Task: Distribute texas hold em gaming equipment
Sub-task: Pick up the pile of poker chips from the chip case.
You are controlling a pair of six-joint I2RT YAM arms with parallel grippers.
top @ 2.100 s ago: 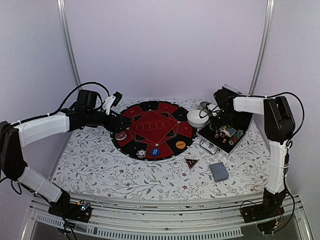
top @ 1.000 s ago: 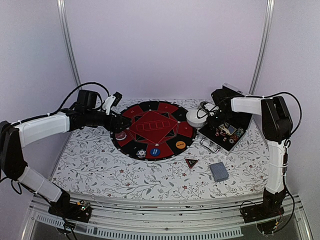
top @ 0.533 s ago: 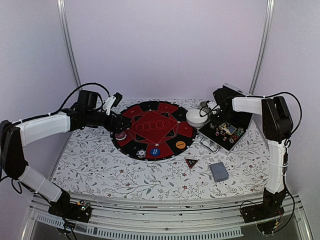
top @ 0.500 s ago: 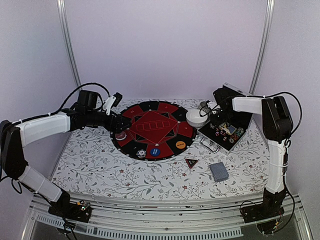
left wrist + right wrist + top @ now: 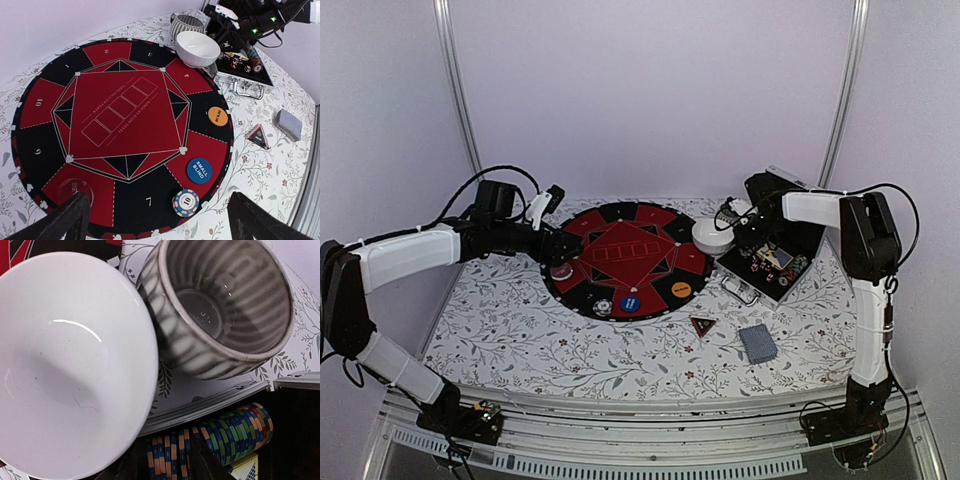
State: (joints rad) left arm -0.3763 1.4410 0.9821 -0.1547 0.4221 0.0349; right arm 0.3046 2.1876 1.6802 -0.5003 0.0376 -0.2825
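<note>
A round red-and-black mat [image 5: 620, 255] holds a striped "10" chip [image 5: 185, 202], a blue disc [image 5: 199, 170], an orange disc [image 5: 217, 116] and a clear disc [image 5: 561, 271]. The black-red triangular marker [image 5: 703, 325] and the grey-blue card deck [image 5: 757, 343] lie on the cloth. My left gripper [image 5: 165, 227] is open and empty above the mat's left edge. My right gripper [image 5: 170, 465] is inside the black case [image 5: 775, 268]. Its fingers are shut on a few blue-orange chips [image 5: 172, 452]. More chips [image 5: 235, 432] lie beside them.
A white bowl [image 5: 65, 370] sits at the mat's right edge, touching the case rim. A grey striped cup [image 5: 225, 305] stands right behind it. The case lid stands open at the back right. The table's right edge is close to the case.
My right gripper has shifted a little back and left over the case, toward the bowl. The left arm and the things on the mat have not moved.
</note>
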